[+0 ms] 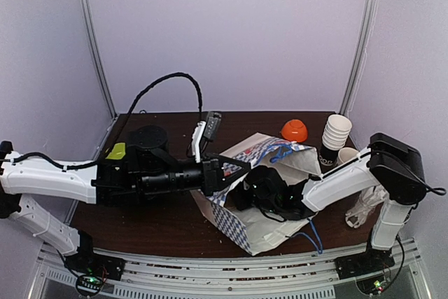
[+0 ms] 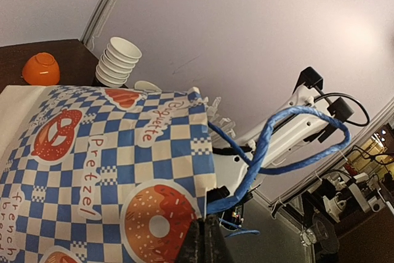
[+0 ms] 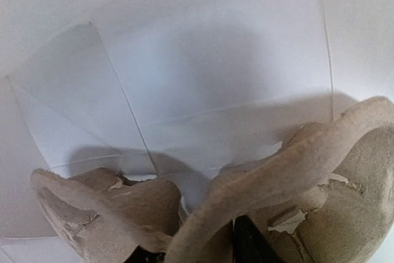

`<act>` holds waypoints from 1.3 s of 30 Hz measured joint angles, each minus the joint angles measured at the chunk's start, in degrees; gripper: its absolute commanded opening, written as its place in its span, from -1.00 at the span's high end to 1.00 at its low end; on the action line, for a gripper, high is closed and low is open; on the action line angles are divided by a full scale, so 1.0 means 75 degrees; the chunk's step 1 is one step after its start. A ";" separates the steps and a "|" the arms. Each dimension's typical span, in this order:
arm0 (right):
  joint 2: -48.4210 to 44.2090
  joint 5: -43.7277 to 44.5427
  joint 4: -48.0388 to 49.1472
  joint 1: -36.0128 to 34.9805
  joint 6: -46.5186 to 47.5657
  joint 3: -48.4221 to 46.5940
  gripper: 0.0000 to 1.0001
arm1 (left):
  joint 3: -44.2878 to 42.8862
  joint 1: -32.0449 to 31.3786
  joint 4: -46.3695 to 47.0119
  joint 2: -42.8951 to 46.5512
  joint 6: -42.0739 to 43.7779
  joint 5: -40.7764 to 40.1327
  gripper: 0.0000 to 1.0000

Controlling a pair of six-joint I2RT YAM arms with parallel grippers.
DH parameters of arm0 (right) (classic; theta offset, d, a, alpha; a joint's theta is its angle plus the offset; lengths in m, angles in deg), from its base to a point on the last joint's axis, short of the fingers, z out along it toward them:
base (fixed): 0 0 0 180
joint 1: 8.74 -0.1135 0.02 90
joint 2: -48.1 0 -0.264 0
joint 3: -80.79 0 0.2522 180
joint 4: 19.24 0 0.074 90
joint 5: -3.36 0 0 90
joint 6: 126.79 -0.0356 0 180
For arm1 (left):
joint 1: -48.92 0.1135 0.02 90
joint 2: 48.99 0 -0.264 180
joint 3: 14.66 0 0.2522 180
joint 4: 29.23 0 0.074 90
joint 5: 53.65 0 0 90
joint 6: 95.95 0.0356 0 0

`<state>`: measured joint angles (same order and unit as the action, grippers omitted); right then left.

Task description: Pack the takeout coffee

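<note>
The takeout coffee does not show in any view. A blue-and-white checkered paper bag point(image 1: 234, 222) with bakery prints lies open on the table; it also fills the lower left of the left wrist view point(image 2: 123, 152). My left gripper point(image 2: 209, 238) is shut on the bag's rim point(image 1: 212, 176) beside a blue cord handle point(image 2: 271, 146). My right wrist point(image 1: 276, 194) reaches into the bag's mouth, so its jaws are hidden from above. Inside, my right gripper point(image 3: 229, 246) is part open at the edge of a brown pulp cup carrier point(image 3: 295, 170) against the bag's white inner wall point(image 3: 203, 60).
A tall stack of lidless paper cups point(image 1: 337, 132) stands at the back right, also in the left wrist view point(image 2: 117, 61), with another lidless cup point(image 1: 348, 153) beside it. An orange bowl point(image 1: 295, 129) lies upside down behind the bag. Crumpled clear plastic point(image 1: 364, 208) lies at the right edge.
</note>
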<state>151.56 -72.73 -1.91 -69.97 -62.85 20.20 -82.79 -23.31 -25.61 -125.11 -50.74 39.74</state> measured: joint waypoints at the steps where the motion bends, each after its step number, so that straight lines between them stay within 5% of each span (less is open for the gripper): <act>1: -0.0012 -0.0055 -0.0271 0.0003 -0.0003 -0.0111 0.34 | 0.0055 0.0000 0.0087 0.0041 -0.0073 -0.0047 1.00; 9: -0.0329 -0.0883 -0.2567 0.0050 0.0023 -0.0970 0.18 | 0.0656 0.0000 0.0743 0.0533 -0.0697 -0.0560 1.00; 20: -0.1174 -0.2425 -0.4919 0.0064 0.0277 -0.1801 -0.72 | 0.1314 0.0026 0.0912 0.1556 -0.1271 -0.1903 1.00; 29: -0.2661 -0.3314 -0.6015 0.0064 0.0577 -0.1993 -1.00 | 0.1335 0.0160 0.0458 0.1810 -0.1116 -0.2407 1.00; 39: -0.3643 -0.3754 -0.6359 0.0064 0.0688 -0.2378 -0.99 | 0.0898 0.0160 -0.0050 0.1332 -0.0819 -0.2349 1.00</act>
<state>124.23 -100.88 -49.60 -69.49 -57.69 2.37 -76.06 -22.10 -25.98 -115.12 -56.89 22.13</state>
